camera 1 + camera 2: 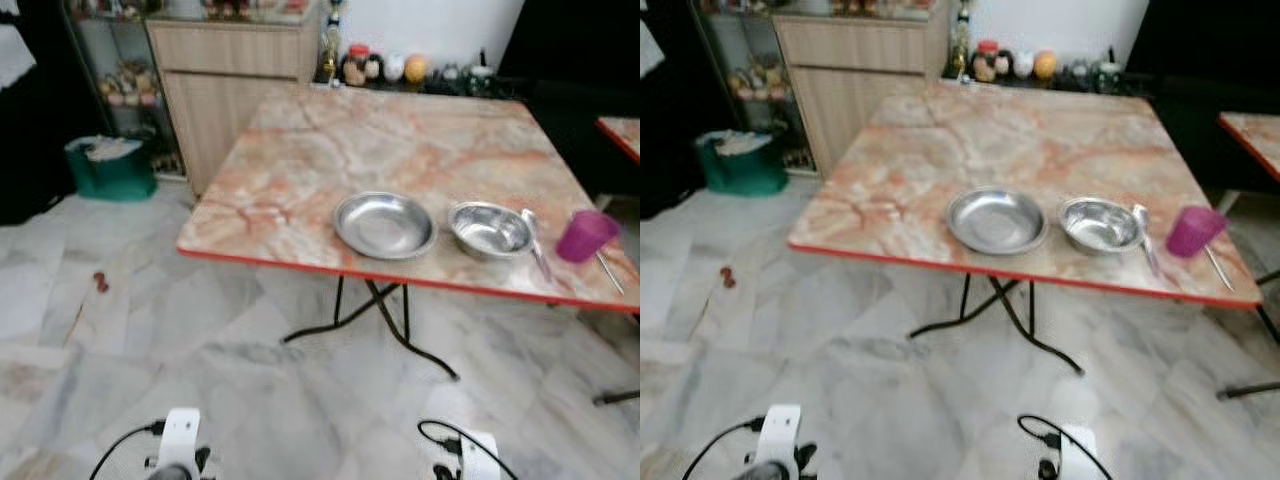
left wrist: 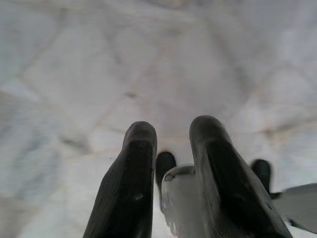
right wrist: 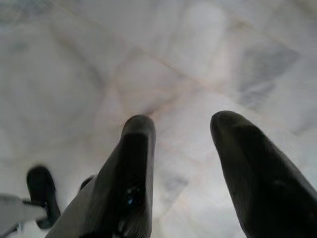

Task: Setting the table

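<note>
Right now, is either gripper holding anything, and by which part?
Nothing is held. The left gripper and right gripper both hang open over the marble floor, with nothing between their fingers. The plate, bowl and purple cup sit untouched on the table.

Table (image 1: 400, 140): glossy marble-pattern top, pink-orange veining, red edge band; thin black metal legs. Plate (image 1: 384, 224) and bowl (image 1: 489, 229) near the front edge: polished metal, reflective. Spoon (image 1: 534, 243): metal. Cup (image 1: 585, 236) at the front right corner: purple translucent plastic. Floor (image 1: 250, 390): smooth grey-white marble tile. Cabinet (image 1: 230, 90): light wood, matt. Left hand (image 2: 171, 183) and right hand (image 3: 190, 178): matt black fingers.
</note>
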Controlling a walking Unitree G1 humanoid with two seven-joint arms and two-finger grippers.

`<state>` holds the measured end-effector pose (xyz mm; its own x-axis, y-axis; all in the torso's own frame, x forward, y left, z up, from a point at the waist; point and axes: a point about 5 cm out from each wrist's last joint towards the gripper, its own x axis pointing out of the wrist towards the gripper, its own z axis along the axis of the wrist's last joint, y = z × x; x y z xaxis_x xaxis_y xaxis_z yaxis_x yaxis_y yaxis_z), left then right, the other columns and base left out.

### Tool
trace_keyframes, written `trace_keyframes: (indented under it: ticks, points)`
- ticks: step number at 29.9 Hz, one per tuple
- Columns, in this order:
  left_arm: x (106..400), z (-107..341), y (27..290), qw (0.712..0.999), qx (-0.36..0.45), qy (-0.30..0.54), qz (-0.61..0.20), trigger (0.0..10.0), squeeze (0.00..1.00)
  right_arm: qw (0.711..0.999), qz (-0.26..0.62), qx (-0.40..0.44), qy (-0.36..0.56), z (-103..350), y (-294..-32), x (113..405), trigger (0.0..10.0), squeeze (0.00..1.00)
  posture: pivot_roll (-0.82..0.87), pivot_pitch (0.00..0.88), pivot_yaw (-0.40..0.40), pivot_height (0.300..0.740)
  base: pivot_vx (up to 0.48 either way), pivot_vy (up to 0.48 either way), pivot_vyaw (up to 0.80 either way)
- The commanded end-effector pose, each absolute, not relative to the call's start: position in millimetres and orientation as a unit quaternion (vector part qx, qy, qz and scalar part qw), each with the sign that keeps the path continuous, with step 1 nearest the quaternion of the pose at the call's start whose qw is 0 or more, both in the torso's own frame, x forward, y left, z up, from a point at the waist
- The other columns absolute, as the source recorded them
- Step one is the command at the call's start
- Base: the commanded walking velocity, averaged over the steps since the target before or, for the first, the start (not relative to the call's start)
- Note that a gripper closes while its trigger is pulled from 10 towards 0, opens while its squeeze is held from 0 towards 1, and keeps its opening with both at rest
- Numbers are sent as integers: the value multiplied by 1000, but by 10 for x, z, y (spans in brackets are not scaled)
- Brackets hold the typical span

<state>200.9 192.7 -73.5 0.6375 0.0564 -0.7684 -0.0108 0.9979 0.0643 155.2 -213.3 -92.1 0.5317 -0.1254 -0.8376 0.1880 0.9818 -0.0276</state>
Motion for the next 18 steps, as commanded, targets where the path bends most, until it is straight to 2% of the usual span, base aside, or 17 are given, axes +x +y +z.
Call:
trace_keyframes:
  ticks: [1, 10, 13, 14, 17, 18]
  points:
    - [2027, -712, 2006, 906, 37, 420, 28, 10000, 0, 878, -85, 36, 470, -914, -2081, 1590, 10000, 0, 53, 0, -67, 724, 0, 0, 0]
    - [2327, -492, 2009, 940, 54, 336, 20, 10000, 0, 879, -82, 30, 469, -912, -2084, 1591, 10000, 0, 46, 0, -62, 724, 0, 0, 0]
    - [2604, -219, 1994, 969, 50, 240, 13, 10000, 0, 879, -80, 26, 469, -909, -2093, 1593, 10000, 0, 60, 0, -69, 724, 0, 0, 0]
    - [2604, -219, 1994, 969, 50, 240, 13, 10000, 0, 879, -80, 26, 469, -909, -2093, 1593, 10000, 0, 60, 0, -69, 724, 0, 0, 0]
    - [2791, 72, 1995, 988, 58, 141, 9, 10000, 0, 880, -78, 25, 468, -906, -2097, 1596, 10000, 0, 58, 0, -67, 724, 0, 0, 0]
    - [2791, 72, 1995, 988, 58, 141, 9, 10000, 0, 880, -78, 25, 468, -906, -2097, 1596, 10000, 0, 58, 0, -67, 724, 0, 0, 0]
